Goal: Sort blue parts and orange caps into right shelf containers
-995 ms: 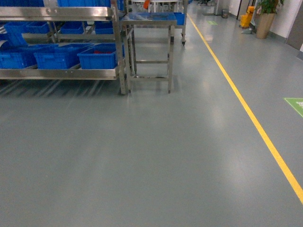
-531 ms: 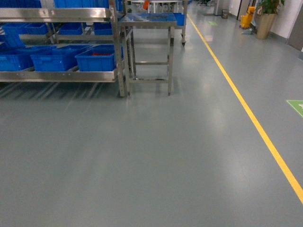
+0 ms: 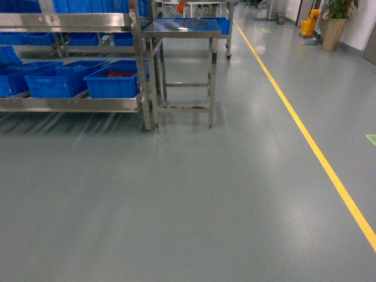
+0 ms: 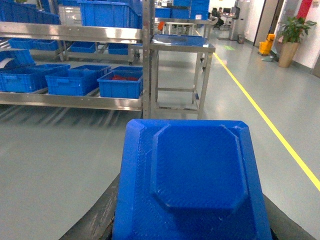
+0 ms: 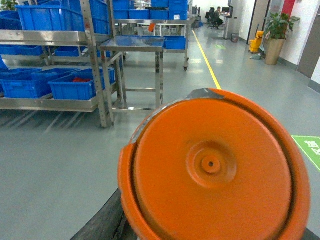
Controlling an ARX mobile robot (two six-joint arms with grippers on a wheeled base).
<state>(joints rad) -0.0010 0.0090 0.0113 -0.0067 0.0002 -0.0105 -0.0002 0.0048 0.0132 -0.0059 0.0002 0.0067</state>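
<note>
A blue part [image 4: 192, 175], a flat block with a raised octagonal face, fills the lower left wrist view; my left gripper [image 4: 187, 232] is shut on it, with black fingers [image 4: 97, 220] showing at either side. My right gripper [image 5: 210, 232] is shut on a round orange cap [image 5: 212, 167] that covers most of the right wrist view. The right shelf containers [image 3: 114, 82] are bright-blue crates on the low steel shelf, far left in the head view. The end crate [image 4: 120, 84] holds something red. Neither gripper shows in the head view.
A steel rack [image 3: 138, 64] carries more blue crates above and behind. A small steel table [image 3: 185, 26] stands right beside the rack's end post. A yellow floor line [image 3: 305, 141] runs along the right. A potted plant [image 3: 332, 23] stands far back.
In the head view the rack and table have slid lower and slightly left and look nearer. The green floor mark has drifted toward the right edge.
</note>
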